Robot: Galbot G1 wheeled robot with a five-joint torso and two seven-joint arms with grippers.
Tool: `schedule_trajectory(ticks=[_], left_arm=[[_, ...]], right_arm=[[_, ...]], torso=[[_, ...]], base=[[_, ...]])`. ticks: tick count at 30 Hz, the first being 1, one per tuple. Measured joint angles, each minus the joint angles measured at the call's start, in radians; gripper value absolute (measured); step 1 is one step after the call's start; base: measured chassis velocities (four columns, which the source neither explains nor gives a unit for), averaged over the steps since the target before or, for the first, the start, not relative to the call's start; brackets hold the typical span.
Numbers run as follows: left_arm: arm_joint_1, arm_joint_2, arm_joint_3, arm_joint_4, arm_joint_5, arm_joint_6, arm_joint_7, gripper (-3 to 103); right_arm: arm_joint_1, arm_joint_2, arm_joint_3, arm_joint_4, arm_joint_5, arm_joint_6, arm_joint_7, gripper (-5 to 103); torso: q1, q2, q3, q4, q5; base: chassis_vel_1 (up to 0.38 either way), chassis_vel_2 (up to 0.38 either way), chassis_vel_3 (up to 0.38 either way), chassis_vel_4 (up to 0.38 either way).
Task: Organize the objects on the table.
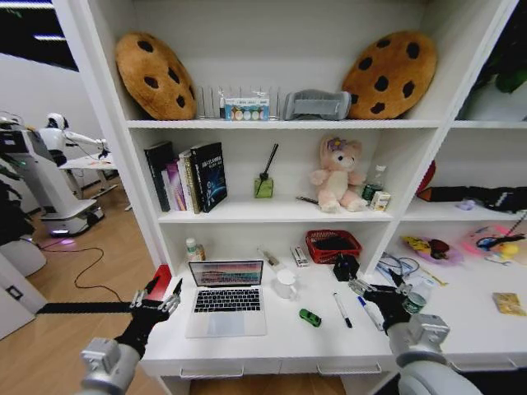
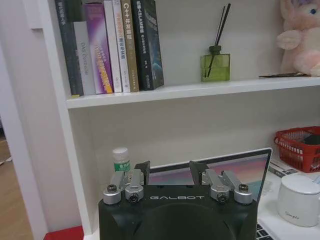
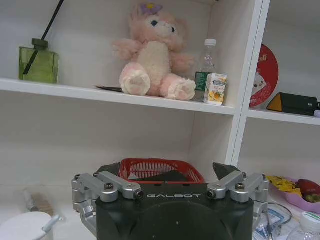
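The left gripper (image 1: 156,298) hovers over the table's (image 1: 272,341) left edge, fingers apart and empty, just beside the silver laptop (image 1: 226,298) standing open near the front edge. A white mug (image 1: 286,284) sits next along, then the tiny green toy car (image 1: 310,318), then two pens (image 1: 342,310) toward the right. The right gripper (image 1: 378,295) hangs above them, fingers spread, holding nothing.

I see a silver laptop (image 1: 226,299) with a pink-streaked screen, a green toy car (image 1: 310,318), a white mug (image 1: 286,284) and a red basket (image 1: 333,245).
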Motion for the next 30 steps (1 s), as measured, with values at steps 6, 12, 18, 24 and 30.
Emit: schedule_trajectory(ticks=[6,12,18,24,30], left_arm=[[-0.124,0.105,-0.011,0.0,-0.123,0.047,-0.097,30],[-0.188,0.072,0.06,0.039,-0.09,0.074,-0.195,8],[-0.292,0.034,0.249,0.136,-0.036,0.124,-0.331,0],[-0.44,-0.004,0.353,0.231,-0.043,0.131,-0.404,0],[-0.554,-0.027,0.43,0.293,-0.05,0.141,-0.424,0]], right_arm=[[0.048,-0.032,-0.025,-0.044,-0.009,0.009,-0.013,100],[0.098,-0.058,-0.067,-0.096,-0.01,0.005,-0.028,100],[0.119,-0.057,-0.084,-0.133,-0.029,0.01,-0.037,100],[0.129,-0.066,-0.072,-0.143,-0.025,0.011,-0.041,100],[0.127,-0.06,-0.058,-0.168,-0.026,0.022,-0.049,100]], torso=[[0.001,0.0,0.0,-0.0009,0.0002],[0.001,0.0,0.0,0.0002,0.0002],[0.001,0.0,0.0,-0.0001,0.0003],[0.001,0.0,0.0,-0.0002,0.0003],[0.001,0.0,0.0,-0.0001,0.0004]], base=[[0.0,0.0,0.0,0.0],[-0.003,0.005,0.019,0.001],[0.0,0.0,0.0,0.0],[0.0,0.0,0.0,0.0],[0.0,0.0,0.0,0.0]])
